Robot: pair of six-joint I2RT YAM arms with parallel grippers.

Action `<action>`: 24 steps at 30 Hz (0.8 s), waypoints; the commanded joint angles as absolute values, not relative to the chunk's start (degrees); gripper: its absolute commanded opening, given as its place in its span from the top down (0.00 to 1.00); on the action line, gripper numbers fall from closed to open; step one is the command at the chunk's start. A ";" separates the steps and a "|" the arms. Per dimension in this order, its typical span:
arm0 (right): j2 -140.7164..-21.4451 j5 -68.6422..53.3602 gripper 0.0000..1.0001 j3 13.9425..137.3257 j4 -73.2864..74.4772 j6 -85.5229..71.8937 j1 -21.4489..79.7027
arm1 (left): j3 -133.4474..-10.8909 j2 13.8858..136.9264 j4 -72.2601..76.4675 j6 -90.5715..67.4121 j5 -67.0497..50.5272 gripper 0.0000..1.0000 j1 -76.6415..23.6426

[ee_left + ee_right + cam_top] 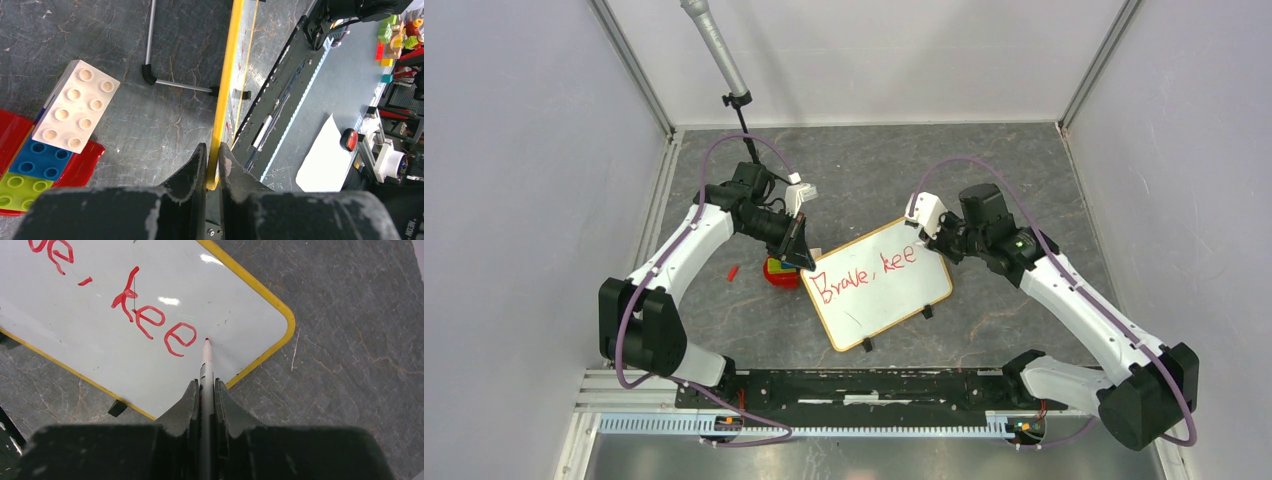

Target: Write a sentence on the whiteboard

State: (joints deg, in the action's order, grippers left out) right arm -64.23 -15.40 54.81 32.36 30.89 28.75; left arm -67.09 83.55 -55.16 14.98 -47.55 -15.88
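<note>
On the grey tabletop, the right gripper pinches a marker beside the unfinished sentence.
The left gripper clamps the whiteboard by its frame; the red lettering reads "Brave, kee".

Open tabletop right of the whiteboard; toy bricks and a red bowl stand close on its left.

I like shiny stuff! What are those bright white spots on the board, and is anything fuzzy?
Right wrist view: two glare spots, probably lamp reflections, on the whiteboard, beside the sharp red sentence; the marker tip is crisp too. Left wrist view: the left gripper, close to the lens, looks dark and grainy. Top view: even light, soft shadows.
</note>
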 commanded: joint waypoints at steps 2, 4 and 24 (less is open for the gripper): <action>-65.02 -14.80 1.00 54.58 30.82 31.31 28.56 | -66.97 82.96 -54.73 14.90 -46.01 0.97 -15.97; -65.08 -14.66 1.00 54.48 31.02 31.61 28.48 | -66.97 83.10 -54.68 14.92 -46.05 0.98 -15.90; -63.91 -11.10 1.00 55.19 28.18 31.29 27.42 | -67.02 83.16 -54.67 14.90 -46.05 0.98 -15.90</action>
